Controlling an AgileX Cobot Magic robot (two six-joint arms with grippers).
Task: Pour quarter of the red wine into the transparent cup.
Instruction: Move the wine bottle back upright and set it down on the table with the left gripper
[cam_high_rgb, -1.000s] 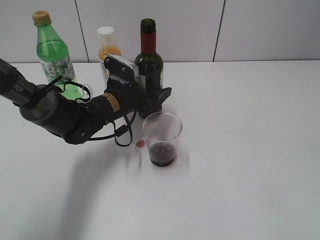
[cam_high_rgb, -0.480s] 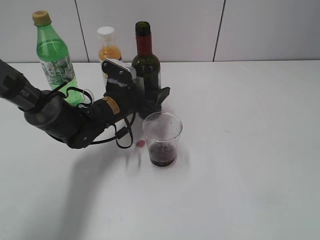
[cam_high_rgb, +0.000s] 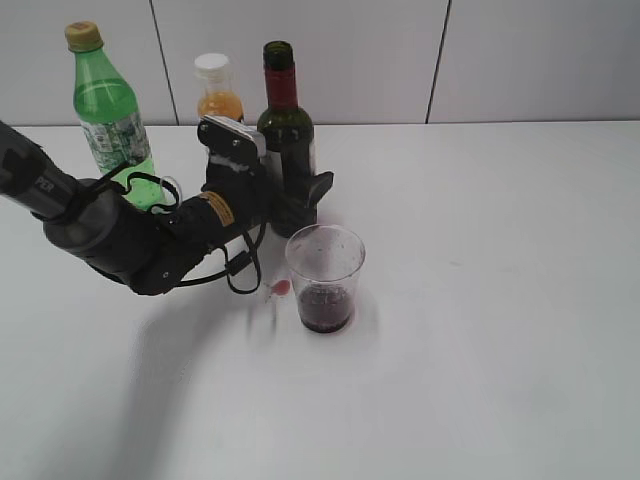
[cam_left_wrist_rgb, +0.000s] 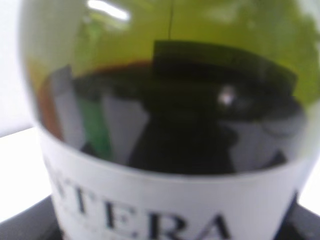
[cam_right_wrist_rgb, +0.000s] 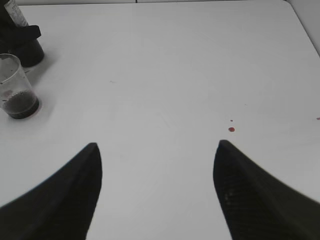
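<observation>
The wine bottle (cam_high_rgb: 285, 125), dark green glass with a red foil neck and white label, stands upright at the back middle of the table. My left gripper (cam_high_rgb: 300, 200) is shut around its lower body. The bottle fills the left wrist view (cam_left_wrist_rgb: 170, 125), with the dark wine level visible above the label. The transparent cup (cam_high_rgb: 325, 277) stands just in front and right of the bottle with dark red wine in its bottom; it also shows in the right wrist view (cam_right_wrist_rgb: 15, 87). My right gripper (cam_right_wrist_rgb: 156, 150) is open and empty over bare table, out of the exterior view.
A green soda bottle (cam_high_rgb: 105, 100) and an orange juice bottle (cam_high_rgb: 218, 92) stand at the back left. A small wine spill (cam_high_rgb: 277, 290) lies left of the cup. Red drops (cam_right_wrist_rgb: 231, 129) mark the table on the right.
The left gripper and the wine bottle have shifted slightly left and back, away from the cup. The bottle stays upright. The cup has not moved.
</observation>
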